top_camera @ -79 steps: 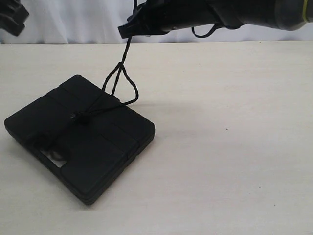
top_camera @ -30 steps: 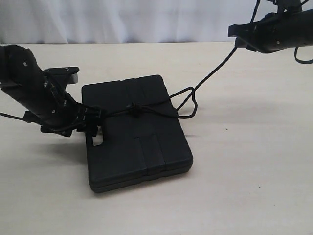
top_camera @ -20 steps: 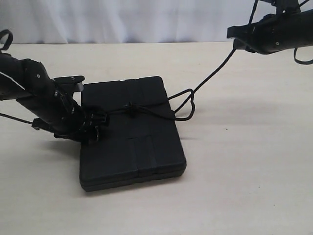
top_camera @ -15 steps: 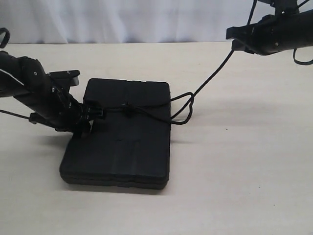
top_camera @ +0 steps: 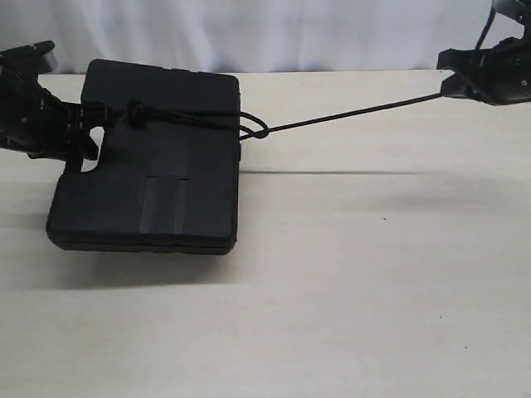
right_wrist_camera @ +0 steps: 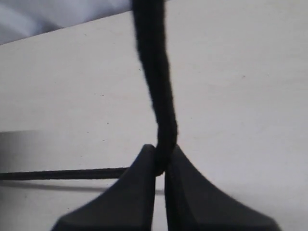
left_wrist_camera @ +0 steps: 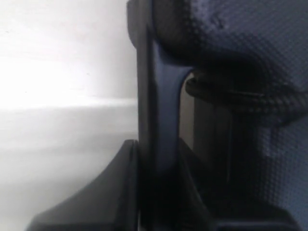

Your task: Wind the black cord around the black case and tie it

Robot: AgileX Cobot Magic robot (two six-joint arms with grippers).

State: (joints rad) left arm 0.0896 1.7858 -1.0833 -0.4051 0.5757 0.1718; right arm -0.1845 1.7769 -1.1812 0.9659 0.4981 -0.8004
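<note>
Cord: banded across the top of the case near its far edge, knot sitting on the band. Small loop at the case's right edge, then one straight taut run over the table to the r. claw.
Case: left part of table, handle cutout facing the l. claw. Wide shadow under the near edge, so you can't tell if it lies fully flat.
R. claw: clamped on the cord. Wrist view shows it pinched between closed tips, up off the table and well apart from the case.
L. claw: at the case's handle edge, beside the band's end. Wrist view is too close & dark. A cord strand shows next to a dark edge, but you can't tell whether the jaws are closed, or on what.
Done (est.): wrap looks on and a first knot looks formed.
In hand (est.): prob. the cinch, with the r. claw tensioning the free end vs. the case.
Left (est.): snug the knot, maybe add a 2nd hitch, then let go of both ends.
Progress (est.): late stage, not finished.
Watch: a hard pull may drag or tip the case, so keep it braced.
</note>
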